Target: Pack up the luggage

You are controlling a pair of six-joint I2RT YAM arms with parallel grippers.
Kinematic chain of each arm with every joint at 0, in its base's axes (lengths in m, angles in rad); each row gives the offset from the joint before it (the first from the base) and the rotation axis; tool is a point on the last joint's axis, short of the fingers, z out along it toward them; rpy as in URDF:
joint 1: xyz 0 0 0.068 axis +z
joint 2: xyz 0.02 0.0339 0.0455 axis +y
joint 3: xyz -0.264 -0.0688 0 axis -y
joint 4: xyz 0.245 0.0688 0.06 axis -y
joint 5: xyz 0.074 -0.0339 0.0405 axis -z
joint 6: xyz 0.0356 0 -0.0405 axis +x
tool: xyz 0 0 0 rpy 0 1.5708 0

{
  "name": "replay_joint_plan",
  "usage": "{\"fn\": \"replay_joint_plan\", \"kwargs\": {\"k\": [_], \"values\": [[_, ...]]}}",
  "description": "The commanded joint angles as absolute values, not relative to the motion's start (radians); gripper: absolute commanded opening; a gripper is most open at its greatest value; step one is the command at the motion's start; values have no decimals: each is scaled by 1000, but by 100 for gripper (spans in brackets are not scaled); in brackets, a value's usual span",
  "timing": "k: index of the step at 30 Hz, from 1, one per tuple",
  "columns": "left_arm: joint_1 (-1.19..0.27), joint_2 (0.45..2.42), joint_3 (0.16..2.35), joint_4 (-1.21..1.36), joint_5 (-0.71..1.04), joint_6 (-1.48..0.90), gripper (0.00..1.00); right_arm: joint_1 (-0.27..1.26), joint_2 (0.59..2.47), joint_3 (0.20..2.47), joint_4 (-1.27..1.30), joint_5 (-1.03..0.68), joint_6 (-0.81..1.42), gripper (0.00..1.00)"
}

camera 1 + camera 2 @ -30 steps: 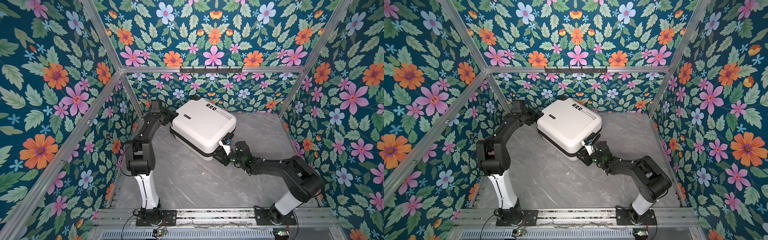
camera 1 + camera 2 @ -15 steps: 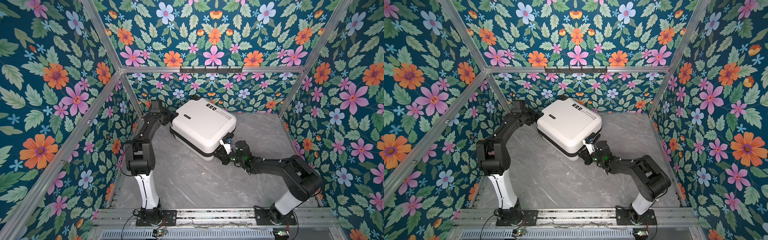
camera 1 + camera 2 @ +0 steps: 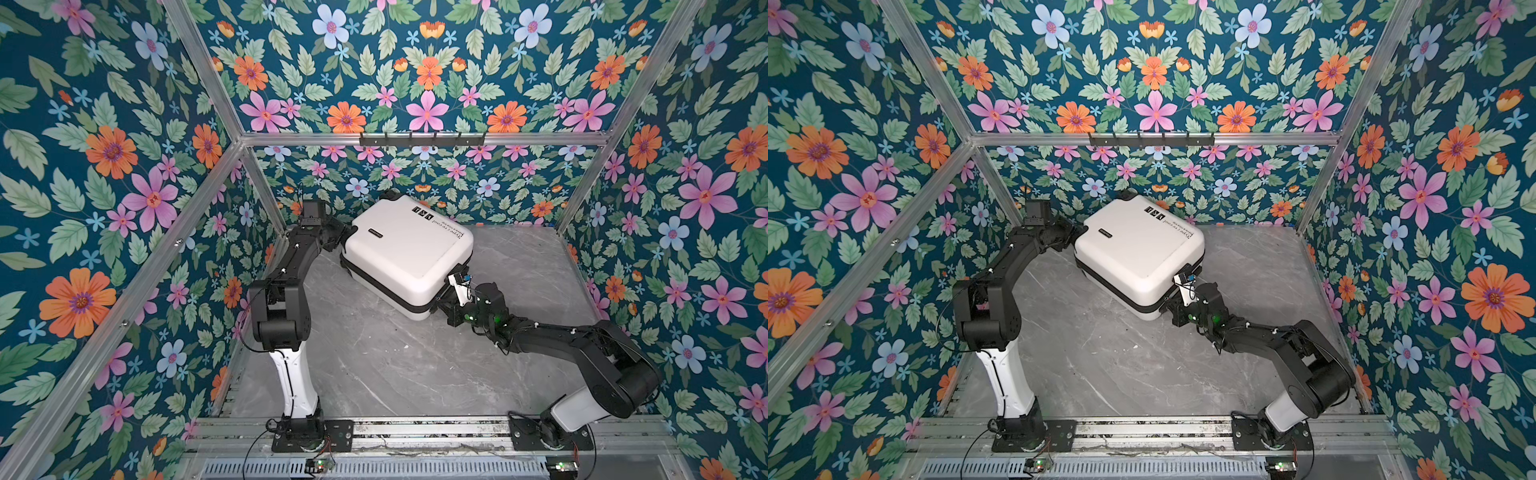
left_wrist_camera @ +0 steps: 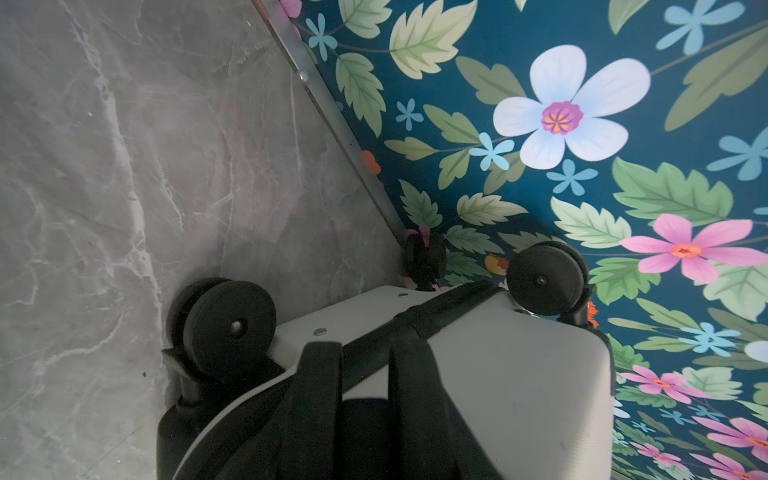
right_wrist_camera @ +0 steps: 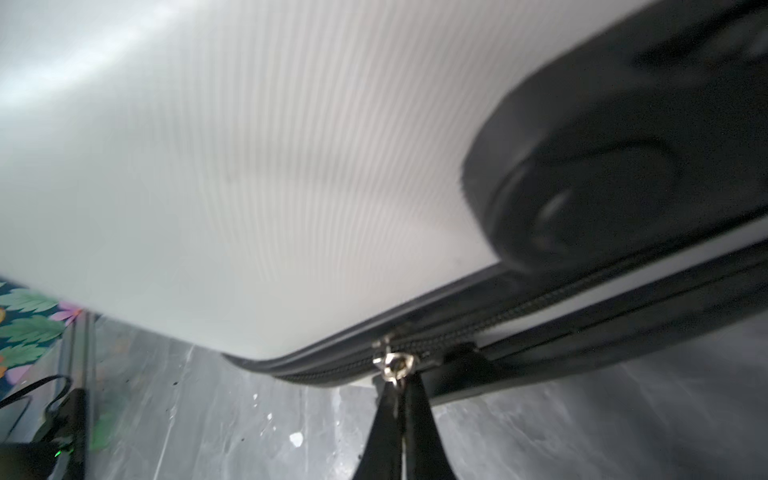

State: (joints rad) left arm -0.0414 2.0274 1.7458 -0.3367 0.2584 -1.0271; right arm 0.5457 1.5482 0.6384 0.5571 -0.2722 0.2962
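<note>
Two grippers at your luggage (image 3: 409, 249) edges, right gripper (image 5: 398, 384) pinched on zipper pull (image 5: 395, 363) at near corner, left gripper (image 4: 365, 353) part-open beside a wheel (image 4: 230, 326), bare tabletop (image 3: 374, 365) in front.

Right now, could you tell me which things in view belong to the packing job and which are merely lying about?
Job: luggage; its zipper pull, pinched by the right arm's jaws; left arm's jaws against its wheel end.
Just there: hook rail on the back wall; marble tabletop.
</note>
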Motion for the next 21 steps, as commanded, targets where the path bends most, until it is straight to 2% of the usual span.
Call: {"fn": "replay_joint_plan", "kwargs": {"k": [1,8,21], "values": [[-42,2046,1738,-423,199,-1020,0,543,1543,662,536,-109,293,0],[-42,2049,1736,-428,197,-1018,0,500,1547,651,560,-63,359,0],[-41,2055,1740,-428,202,-1012,0,313,1624,733,589,-156,458,0]]}}
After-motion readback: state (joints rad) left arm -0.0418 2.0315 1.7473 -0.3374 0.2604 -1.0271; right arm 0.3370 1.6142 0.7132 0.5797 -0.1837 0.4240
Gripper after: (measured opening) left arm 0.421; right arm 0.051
